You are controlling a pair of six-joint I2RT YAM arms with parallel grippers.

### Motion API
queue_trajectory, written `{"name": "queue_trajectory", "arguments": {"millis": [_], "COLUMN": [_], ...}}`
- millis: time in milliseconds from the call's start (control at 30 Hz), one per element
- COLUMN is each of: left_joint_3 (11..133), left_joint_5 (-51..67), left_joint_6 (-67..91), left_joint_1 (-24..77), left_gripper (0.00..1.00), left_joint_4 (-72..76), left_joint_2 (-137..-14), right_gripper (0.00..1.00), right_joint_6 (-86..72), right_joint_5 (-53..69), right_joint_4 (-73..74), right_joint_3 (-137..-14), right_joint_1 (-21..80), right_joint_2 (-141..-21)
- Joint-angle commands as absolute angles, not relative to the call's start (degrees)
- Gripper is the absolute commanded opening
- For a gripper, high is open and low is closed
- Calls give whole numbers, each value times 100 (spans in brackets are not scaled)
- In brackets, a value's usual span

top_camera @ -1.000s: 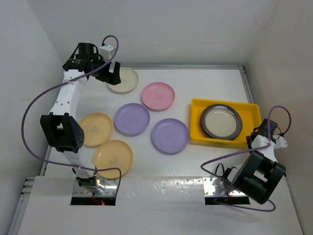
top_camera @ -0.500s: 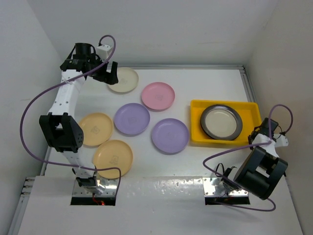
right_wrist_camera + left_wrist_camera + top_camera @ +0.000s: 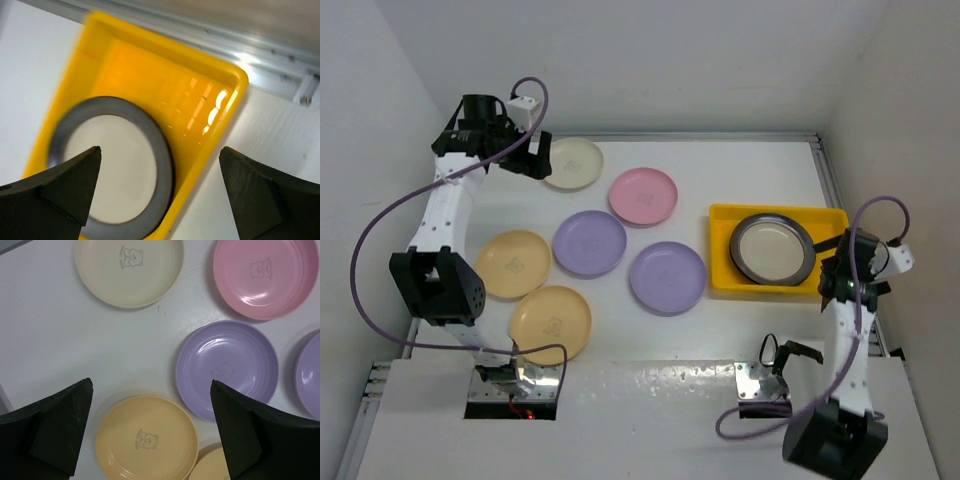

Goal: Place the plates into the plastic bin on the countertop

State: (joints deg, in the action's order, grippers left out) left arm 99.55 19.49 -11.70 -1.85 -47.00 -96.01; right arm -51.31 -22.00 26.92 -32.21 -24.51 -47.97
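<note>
White tabletop [image 3: 740,170] carries six loose plates [image 3: 589,243], a silver-rimmed plate [image 3: 772,249] already in the yellow bin [image 3: 832,226]; we judge a pickup is in hand, though the left gripper [image 3: 152,432], jaws wide and empty near the cream plate [image 3: 129,270], is drawing away from it, while the right gripper [image 3: 160,185] hovers over the bin, jaws wide and empty.

overhead wide, wrists close, plastic bin [image 3: 830,228] [image 3: 150,65] shared

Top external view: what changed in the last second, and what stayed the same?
The right arm unfolded upward, carrying the right fingers, open, to the right end of the yellow bin. The left fingers, open, drew slightly left, away from the cream plate. Nothing was grasped or released. The plates and bin stayed put.
</note>
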Motion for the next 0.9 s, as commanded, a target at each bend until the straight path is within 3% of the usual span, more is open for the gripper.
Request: {"name": "queue_trajectory", "arguments": {"millis": [0, 33, 67, 133, 167, 200, 233, 300, 367, 433, 567, 700, 867], "left_joint_3": [9669, 9450, 9335, 9107, 8862, 8738, 8493, 8237, 7895, 7735, 7541, 7488, 7488], "left_joint_5": [1635, 1565, 1564, 1564, 1512, 1512, 1512, 1512, 1564, 1617, 1617, 1801, 1802], "left_joint_6": [-1239, -1239, -1239, -1292, -1292, -1292, -1292, -1292, -1292, -1344, -1345, -1345, -1345], "left_joint_1": [-500, -605, -667, -773, -878, -879, -966, -1028, -1089, -1090, -1151, -1151, -1151], "left_gripper": [100, 100, 100, 100, 100, 100, 100, 100, 100, 100, 100, 100, 100], "left_joint_4": [-4597, -4597, -4597, -4597, -4536, -4535, -4535, -4474, -4474, -4474, -4421, -4421, -4421], "left_joint_2": [-8939, -8738, -8632, -8421, -8307, -8071, -7938, -7535, -7279, -7007, -6751, -6688, -6636], "right_gripper": [100, 97, 83, 29, 13, 22, 63, 83, 93, 93, 73, 68, 60], "right_joint_6": [-4207, -4027, -3834, -3945, -4138, -4470, -4926, -6222, -6957, -8355, -10288, -10862, -10830], "right_joint_5": [-2700, -2228, -2119, -1891, -2029, -2370, -2756, -3067, -3372, -3576, -4157, -3948, -3454], "right_joint_4": [3068, 3172, 3538, 3979, 4068, 4000, 3982, 3842, 3692, 3324, 3699, 3877, 2115], "right_joint_3": [-3629, -3760, -4031, -4402, -4473, -4465, -4395, -4203, -4026, -3789, -4033, -4210, -3317], "right_joint_1": [-1849, -1367, -1101, 364, 787, 1209, 2527, 3352, 4276, 4944, 5686, 5695, 5283], "right_joint_2": [-3982, -3947, -4190, -4646, -4806, -5112, -5211, -5526, -5668, -6002, -7142, -7988, -8191]}}
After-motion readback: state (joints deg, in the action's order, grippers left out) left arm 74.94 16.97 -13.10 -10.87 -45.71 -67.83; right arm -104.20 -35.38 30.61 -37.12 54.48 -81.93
